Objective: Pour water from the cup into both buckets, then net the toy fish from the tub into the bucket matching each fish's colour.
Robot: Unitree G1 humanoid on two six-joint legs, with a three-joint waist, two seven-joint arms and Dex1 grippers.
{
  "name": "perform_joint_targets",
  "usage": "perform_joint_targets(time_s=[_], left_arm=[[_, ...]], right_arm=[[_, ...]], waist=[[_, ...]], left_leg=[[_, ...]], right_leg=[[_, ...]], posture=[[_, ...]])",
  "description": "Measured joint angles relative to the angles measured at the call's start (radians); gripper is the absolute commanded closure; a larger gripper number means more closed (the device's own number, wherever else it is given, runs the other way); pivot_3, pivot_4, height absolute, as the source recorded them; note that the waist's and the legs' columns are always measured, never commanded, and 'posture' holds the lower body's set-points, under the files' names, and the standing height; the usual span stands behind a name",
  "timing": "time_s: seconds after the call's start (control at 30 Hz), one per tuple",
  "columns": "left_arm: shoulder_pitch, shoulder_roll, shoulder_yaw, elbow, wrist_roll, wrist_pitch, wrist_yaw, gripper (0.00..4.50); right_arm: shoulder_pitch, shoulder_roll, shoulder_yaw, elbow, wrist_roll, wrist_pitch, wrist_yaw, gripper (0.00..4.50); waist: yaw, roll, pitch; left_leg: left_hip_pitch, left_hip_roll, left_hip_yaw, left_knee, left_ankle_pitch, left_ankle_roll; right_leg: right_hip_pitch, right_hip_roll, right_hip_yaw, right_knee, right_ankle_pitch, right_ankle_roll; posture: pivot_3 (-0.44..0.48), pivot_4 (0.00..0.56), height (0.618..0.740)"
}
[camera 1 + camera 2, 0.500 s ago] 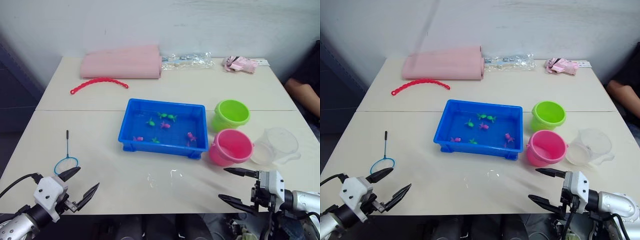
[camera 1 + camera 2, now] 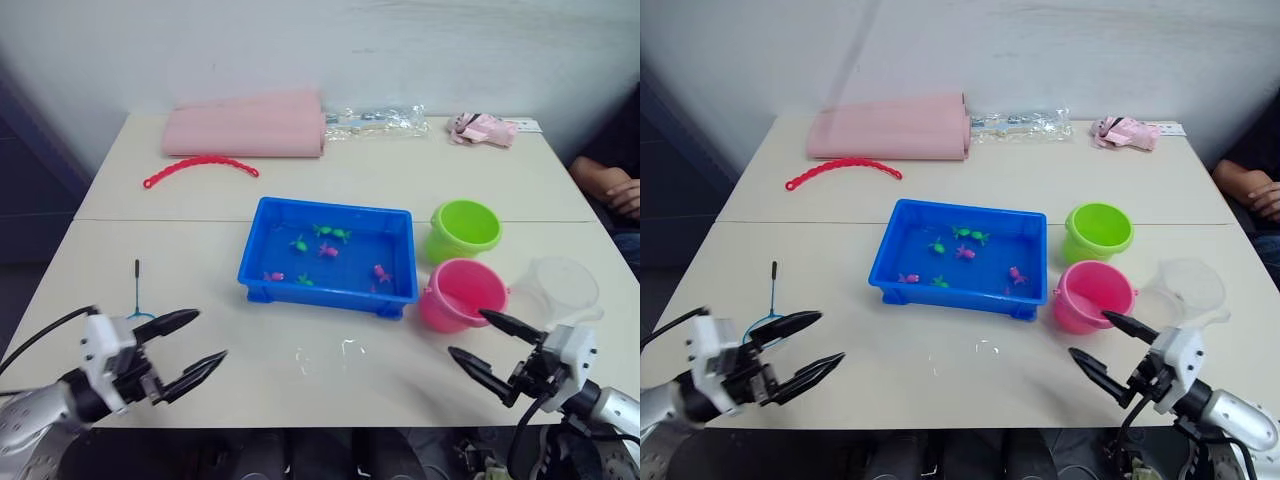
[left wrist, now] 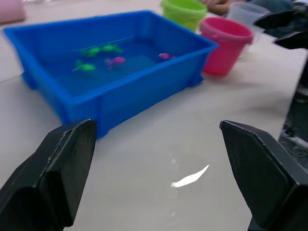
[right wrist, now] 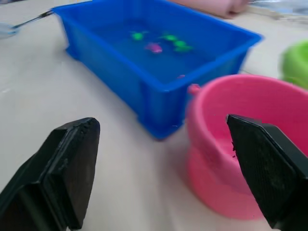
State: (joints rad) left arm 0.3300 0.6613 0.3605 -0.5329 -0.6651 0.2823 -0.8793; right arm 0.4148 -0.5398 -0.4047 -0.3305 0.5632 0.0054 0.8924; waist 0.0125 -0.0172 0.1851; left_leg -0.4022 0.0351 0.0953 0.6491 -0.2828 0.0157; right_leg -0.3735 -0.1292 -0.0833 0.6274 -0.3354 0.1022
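The blue tub sits mid-table with water and several tiny toy fish, green and pink. To its right stand the lime green bucket and, nearer me, the pink bucket. The clear cup stands upright right of the pink bucket. The net lies on the table left of the tub, its hoop partly hidden behind my left gripper. That gripper is open and empty. My right gripper is open and empty just in front of the pink bucket.
A pink folded cloth, a red beaded strip, a clear plastic bag and a small pink item lie along the far side. Small water spots lie in front of the tub. A person's arm is at the right edge.
Both grippers have moved up and forward over the table's near edge, still open. The left one now covers most of the net's hoop. The person's hand has come further into view.
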Motion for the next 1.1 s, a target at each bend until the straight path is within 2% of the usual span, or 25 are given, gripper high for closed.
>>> perform_joint_targets(time_s=[0.13,0.17,0.2,0.33,0.47,0.6,0.73,0.87,0.97,1.1], left_arm=[[-0.125,-0.032,-0.111,-0.032,-0.016,0.05,0.038,0.06],[-0.202,-0.068,-0.19,-0.04,-0.017,0.082,0.058,0.06],[-0.247,-0.093,-0.238,-0.043,-0.022,0.106,0.07,0.06],[-0.37,-0.135,-0.308,-0.043,-0.066,0.18,0.113,0.06],[-0.451,-0.134,-0.328,-0.041,-0.072,0.21,0.118,0.06],[-0.467,-0.134,-0.342,-0.042,-0.077,0.244,0.124,0.06],[-0.47,-0.133,-0.342,-0.043,-0.075,0.256,0.135,0.06],[-0.471,-0.133,-0.342,-0.045,-0.072,0.256,0.142,0.06],[-0.472,-0.126,-0.341,-0.048,-0.063,0.259,0.153,0.06],[-0.474,-0.115,-0.34,-0.048,-0.049,0.256,0.158,0.06]], right_arm=[[0.147,0.051,-0.122,-0.095,0.066,0.052,-0.087,0.0],[0.239,0.107,-0.189,-0.126,0.093,0.07,-0.139,0.0],[0.271,0.152,-0.229,-0.134,0.108,0.082,-0.186,0.0],[0.318,0.252,-0.308,-0.138,0.129,0.098,-0.328,0.0],[0.226,0.294,-0.314,-0.127,0.109,0.147,-0.512,0.0],[0.086,0.231,-0.337,-0.029,0.118,0.225,-0.629,0.0],[0.011,0.178,-0.327,0.058,0.102,0.262,-0.642,0.0],[-0.038,0.176,-0.305,0.095,0.093,0.267,-0.643,0.0],[-0.136,0.175,-0.294,0.186,0.078,0.279,-0.66,0.0],[-0.198,0.175,-0.287,0.262,0.057,0.279,-0.676,0.0]], waist=[[0.012,0.005,-0.004],[0.017,0.008,-0.006],[0.015,0.007,-0.007],[-0.003,0.008,-0.008],[-0.019,0.011,-0.009],[-0.014,0.013,-0.01],[-0.01,0.013,-0.01],[-0.013,0.013,-0.01],[-0.014,0.013,-0.01],[-0.014,0.014,-0.01]], left_leg=[[0.0,-0.002,0.0,-0.001,0.001,-0.003],[0.0,-0.003,0.0,-0.001,0.002,-0.002],[0.0,-0.003,0.0,-0.001,0.002,-0.001],[0.005,-0.001,0.004,-0.002,-0.001,-0.001],[0.013,0.0,0.007,-0.004,-0.003,-0.006],[0.012,0.0,0.007,-0.004,0.0,-0.003],[0.012,-0.001,0.006,-0.004,0.0,-0.003],[0.012,-0.001,0.006,-0.004,-0.001,0.0],[0.012,-0.001,0.006,-0.003,-0.001,0.0],[0.012,-0.001,0.007,-0.003,-0.001,0.0]], right_leg=[[0.001,0.0,0.002,0.0,0.0,0.001],[0.001,0.001,0.001,0.0,0.0,0.001],[0.001,0.002,0.002,0.0,0.001,0.002],[0.003,0.001,0.007,0.0,0.002,0.004],[0.007,0.001,0.009,0.0,0.0,0.001],[0.006,0.001,0.01,-0.001,-0.001,0.0],[0.007,0.002,0.009,-0.001,-0.002,0.001],[0.007,0.002,0.009,0.0,-0.001,0.001],[0.007,0.005,0.009,0.0,-0.001,0.002],[0.007,0.006,0.01,0.0,-0.001,0.002]], posture=[[0.0,0.15,0.74],[0.0,0.15,0.74],[0.0,0.15,0.74],[0.0,0.15,0.74],[0.0,0.15,0.74],[0.0,0.15,0.74],[0.0,0.15,0.74],[0.0,0.15,0.74],[0.0,0.15,0.74],[0.0,0.15,0.74]])
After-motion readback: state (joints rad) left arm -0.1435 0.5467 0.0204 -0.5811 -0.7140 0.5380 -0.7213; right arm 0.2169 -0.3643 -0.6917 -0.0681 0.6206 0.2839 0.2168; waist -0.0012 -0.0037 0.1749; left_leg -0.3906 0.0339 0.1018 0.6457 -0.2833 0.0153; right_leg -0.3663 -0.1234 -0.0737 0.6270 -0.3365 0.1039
